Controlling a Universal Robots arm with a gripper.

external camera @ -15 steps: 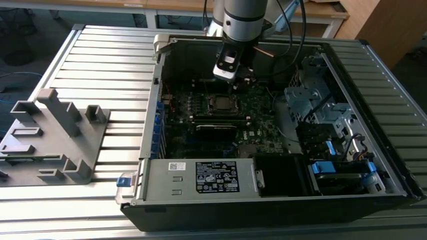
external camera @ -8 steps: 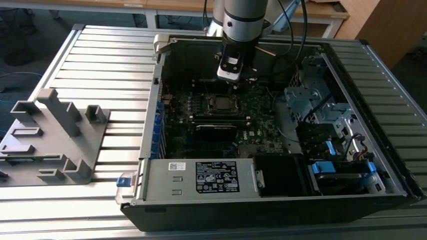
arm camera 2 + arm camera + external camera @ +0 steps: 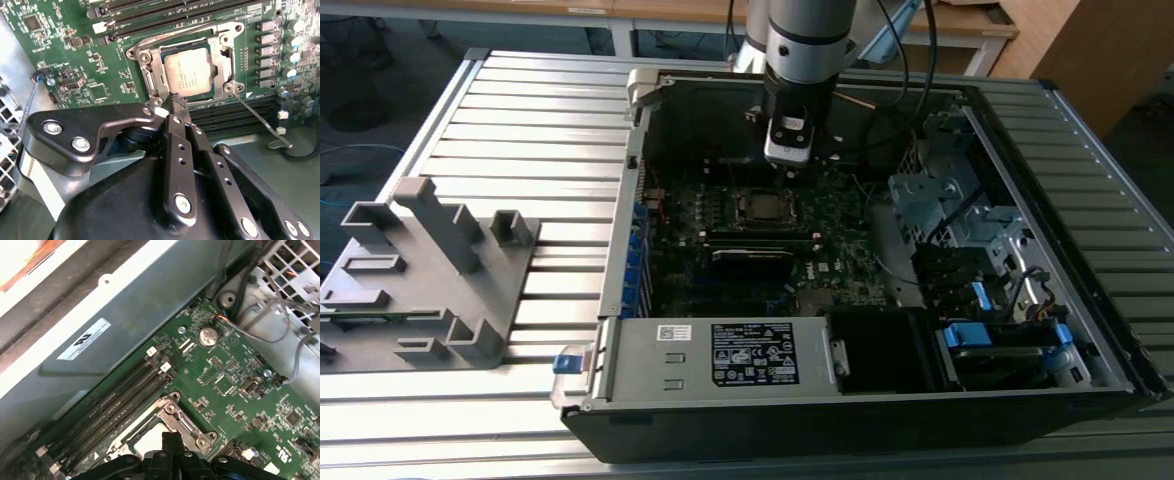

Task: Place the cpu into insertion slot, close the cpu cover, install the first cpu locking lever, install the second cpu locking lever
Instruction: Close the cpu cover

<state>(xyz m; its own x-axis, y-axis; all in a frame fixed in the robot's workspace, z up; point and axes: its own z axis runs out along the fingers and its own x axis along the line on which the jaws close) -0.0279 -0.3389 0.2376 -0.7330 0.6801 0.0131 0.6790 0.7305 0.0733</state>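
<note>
CPU (image 3: pixel 192 70) is seated in the insertion slot (image 3: pixel 148 82) on the green motherboard (image 3: pixel 854 250), inside the open computer case (image 3: pixel 720 360) on the bench (image 3: pixel 520 120). The CPU cover (image 3: pixel 220 50) appears to lie flat over it, its window framing the grey metal top. In the exterior view the slot lies at about 7 o'clock from the gripper (image 3: pixel 790 168), close below it.

In the second wrist view the gripper (image 3: pixel 179 100) has its fingers (image 3: pixel 175 130) pressed together with nothing visible between them, their tips just beside the socket corner nearest the wrist and not over the chip. From the neighbouring corner a thin locking lever (image 3: pixel 260 122) stands free. Its long axis runs away from the socket, across the dark memory slots (image 3: pixel 235 112), so it looks unlatched. Whether the other lever is hooked down I cannot tell.

By my reading, seating and cover are done and the work is at the levers.
</note>
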